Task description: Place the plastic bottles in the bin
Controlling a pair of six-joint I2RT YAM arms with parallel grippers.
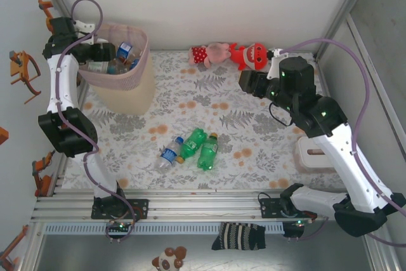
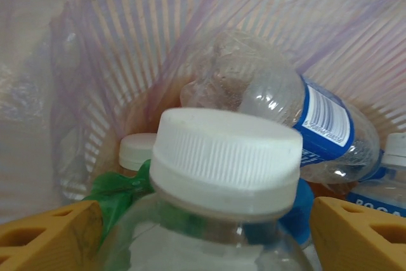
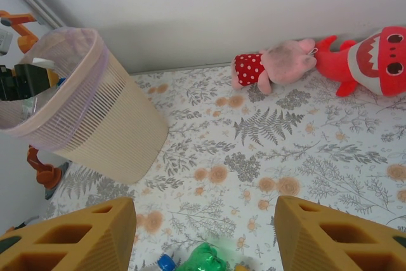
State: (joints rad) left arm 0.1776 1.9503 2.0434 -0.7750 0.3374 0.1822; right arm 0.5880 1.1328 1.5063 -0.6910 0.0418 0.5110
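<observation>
Your left claw [image 2: 206, 220] brackets a white-capped clear bottle [image 2: 225, 157] inside the bin [image 1: 127, 87]; you cannot tell whether it grips. Your right claw [image 3: 206, 220] hangs apart, empty, above the tabletop [image 3: 285, 150].

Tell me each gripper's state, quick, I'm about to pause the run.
Left gripper: around a clear white-capped bottle over the bin; gripped or let go cannot be told.
Right gripper: open, empty.

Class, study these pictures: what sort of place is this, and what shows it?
Probably a robot lab cell: two arms bolted to a metal rail, white panels boxing in the table, and bottles, a bin and plush toys set out as props.
</observation>
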